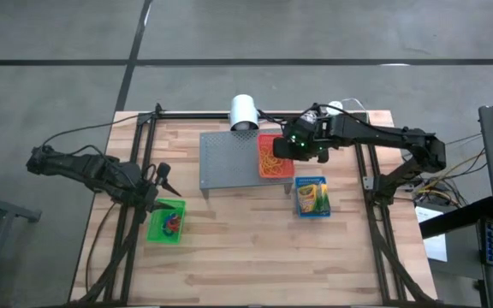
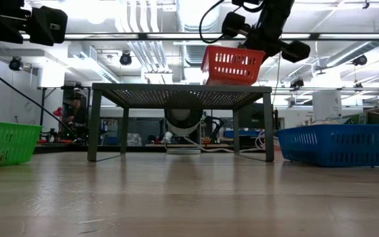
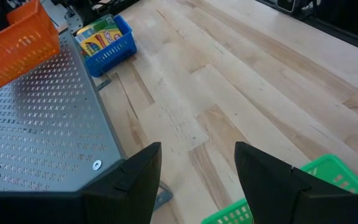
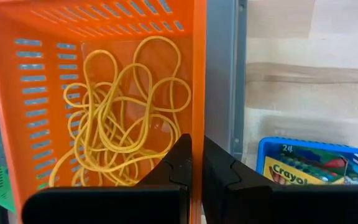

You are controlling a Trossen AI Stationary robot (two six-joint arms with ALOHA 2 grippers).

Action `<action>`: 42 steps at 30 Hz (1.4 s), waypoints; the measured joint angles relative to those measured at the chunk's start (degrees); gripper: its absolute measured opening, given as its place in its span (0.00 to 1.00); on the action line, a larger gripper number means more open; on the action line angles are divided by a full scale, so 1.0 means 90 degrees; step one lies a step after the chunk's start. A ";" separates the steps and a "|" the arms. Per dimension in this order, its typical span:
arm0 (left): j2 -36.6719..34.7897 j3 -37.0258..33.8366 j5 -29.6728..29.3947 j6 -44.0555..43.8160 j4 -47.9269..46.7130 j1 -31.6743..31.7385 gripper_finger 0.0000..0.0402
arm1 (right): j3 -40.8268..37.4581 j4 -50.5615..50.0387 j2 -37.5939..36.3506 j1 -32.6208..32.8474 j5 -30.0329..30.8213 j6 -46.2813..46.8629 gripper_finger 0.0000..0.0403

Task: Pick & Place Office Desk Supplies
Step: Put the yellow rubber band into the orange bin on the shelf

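High view: a light wood plank desk (image 1: 255, 248) stands on grey concrete floor crossed by dark lines. At centre sits a grey perforated stand (image 1: 228, 160), with a white cylinder (image 1: 245, 112) at its upper edge. The red basket (image 1: 276, 156) rests on the stand's right end, thin rubber bands (image 1: 272, 162) inside. The right gripper (image 1: 296, 152) sits at that basket's right rim. Below right, the crayon box (image 1: 311, 196) lies in a blue basket (image 1: 312, 210). At left, the left gripper (image 1: 163, 181) hovers well above a green basket (image 1: 167, 221) holding small red and blue bands (image 1: 172, 222).

Low view: the desk stretches bare in front; behind are ceiling pipes, lights and a person seated at left. The red basket tilts on the stand's top.

Left wrist view: fingers (image 3: 135, 180) stand wide apart with nothing between them, over wood beside the stand.

Right wrist view: fingers (image 4: 178, 165) are pressed together on the red basket's wall; the rubber bands lie tangled inside.
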 joint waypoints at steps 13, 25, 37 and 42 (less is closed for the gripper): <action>-0.0002 0.0000 0.0000 -0.0002 0.0002 0.0000 0.52 | 0.0000 -0.0207 0.0034 0.0017 0.0017 -0.0021 0.02; -0.0002 0.0002 0.0000 0.0000 0.0005 0.0000 0.52 | 0.0007 -0.0261 0.0202 0.0017 -0.0005 -0.0020 0.02; -0.0002 0.0000 0.0000 -0.0002 0.0004 0.0000 0.52 | 0.0002 -0.0230 0.0165 0.0017 -0.0039 -0.0251 0.03; 0.0000 0.0000 0.0000 0.0000 0.0005 0.0000 0.52 | 0.0000 -0.0297 0.0165 0.0017 -0.0017 -0.0381 0.04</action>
